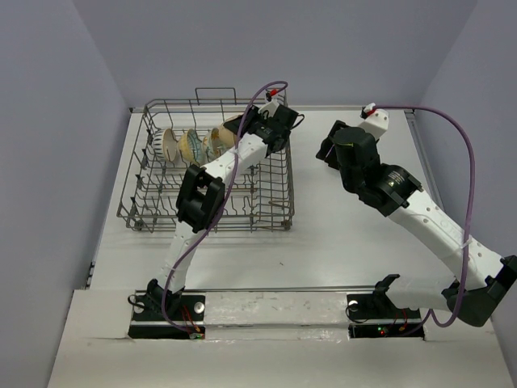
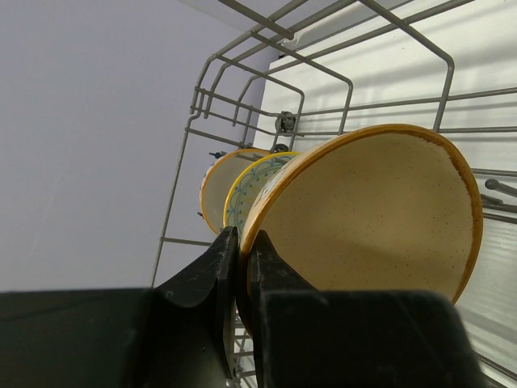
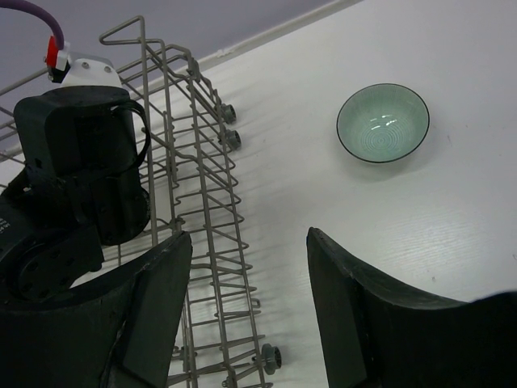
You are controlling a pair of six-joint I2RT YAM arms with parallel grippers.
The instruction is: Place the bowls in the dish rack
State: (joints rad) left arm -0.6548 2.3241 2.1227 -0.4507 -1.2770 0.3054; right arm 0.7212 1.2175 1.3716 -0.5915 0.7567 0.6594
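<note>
The grey wire dish rack [image 1: 210, 229] stands at the left middle of the table. Three bowls stand on edge in its far row: a white-and-tan one [image 1: 170, 144] and two floral ones [image 1: 196, 145]. My left gripper [image 2: 242, 242] is shut on the rim of the plain tan bowl [image 2: 371, 218], holding it on edge inside the rack next to a floral bowl [image 2: 252, 182]. The gripper [image 1: 260, 123] is over the rack's far right corner. The pale teal bowl [image 3: 382, 123] sits upright on the table right of the rack. My right gripper [image 3: 246, 242] is open and empty, above the table short of it.
The rack's right side wall with small wheels [image 3: 230, 137] runs close to the left of my right gripper. The left arm's wrist [image 3: 81, 162] hangs over the rack. The grey walls close in the table at the back and sides.
</note>
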